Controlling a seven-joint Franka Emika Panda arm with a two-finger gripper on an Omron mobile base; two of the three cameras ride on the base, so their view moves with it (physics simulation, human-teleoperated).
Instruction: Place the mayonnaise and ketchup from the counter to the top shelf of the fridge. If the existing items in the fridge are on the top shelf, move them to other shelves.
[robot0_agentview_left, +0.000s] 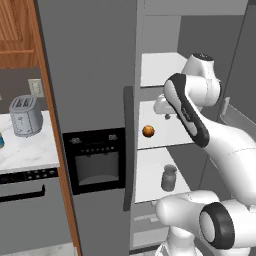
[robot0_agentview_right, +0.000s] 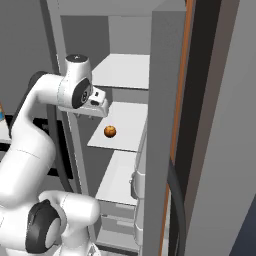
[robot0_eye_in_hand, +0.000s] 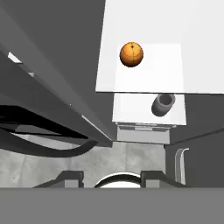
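Orange fruit (robot0_agentview_left: 148, 131): left base view, on the middle shelf; round, smooth, rolls easily.
Grey jar (robot0_agentview_left: 169, 178): shelf below; stiff, hold around the body.
Top shelf (robot0_agentview_right: 122, 70): right base view, bare.
End effector (robot0_eye_in_hand: 111, 176): hand view, open, holds nothing.

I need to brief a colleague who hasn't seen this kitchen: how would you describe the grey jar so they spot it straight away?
Find the tall grey fridge, its compartment open. Three white shelves show inside; the top shelf is bare, the middle one holds an orange fruit. The grey jar stands alone on the lowest shelf, squat, open-topped and dull grey, unlike the round bright fruit.
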